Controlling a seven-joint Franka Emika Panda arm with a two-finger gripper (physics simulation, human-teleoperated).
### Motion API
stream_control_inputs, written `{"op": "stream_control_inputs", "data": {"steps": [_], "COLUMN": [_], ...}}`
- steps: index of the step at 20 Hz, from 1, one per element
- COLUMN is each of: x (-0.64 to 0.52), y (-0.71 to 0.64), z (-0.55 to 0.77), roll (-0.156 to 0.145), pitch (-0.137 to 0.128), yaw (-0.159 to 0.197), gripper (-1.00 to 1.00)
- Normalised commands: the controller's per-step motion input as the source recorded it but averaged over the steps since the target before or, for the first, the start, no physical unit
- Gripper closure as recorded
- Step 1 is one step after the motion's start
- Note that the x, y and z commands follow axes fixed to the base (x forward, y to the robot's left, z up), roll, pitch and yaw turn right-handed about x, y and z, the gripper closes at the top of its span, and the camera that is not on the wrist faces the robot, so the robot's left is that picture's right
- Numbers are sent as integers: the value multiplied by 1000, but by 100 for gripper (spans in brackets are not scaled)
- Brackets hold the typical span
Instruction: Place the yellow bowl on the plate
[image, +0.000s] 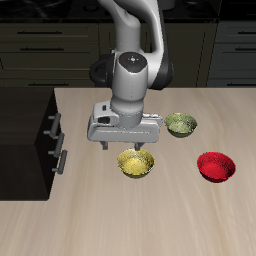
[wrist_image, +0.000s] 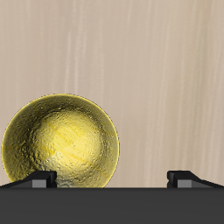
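Note:
The yellow bowl (image: 136, 163) stands upright on the wooden table, near its middle. In the wrist view the yellow bowl (wrist_image: 59, 143) shows its speckled glossy inside. My gripper (image: 131, 150) hangs just above the bowl's back rim, open and empty. In the wrist view my gripper (wrist_image: 112, 178) has its fingertips wide apart, and the bowl lies under one finger (wrist_image: 39, 179) rather than centred between the two. The plate shows in neither view; it may be hidden behind the arm.
An olive-green bowl (image: 181, 124) stands farther back, beside the arm. A red bowl (image: 215, 166) stands level with the yellow one. A black cabinet with drawer handles (image: 25, 130) occupies one side of the table.

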Motion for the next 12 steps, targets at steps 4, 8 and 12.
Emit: {"op": "stream_control_inputs", "data": {"steps": [4, 8, 12], "x": [-18, 15, -12], "y": [23, 93, 99], "z": [-233, -164, -250], "roll": [2, 23, 15], "pitch": [22, 18, 30], "yaw": [-15, -3, 9], "gripper": [-100, -100, -100]}}
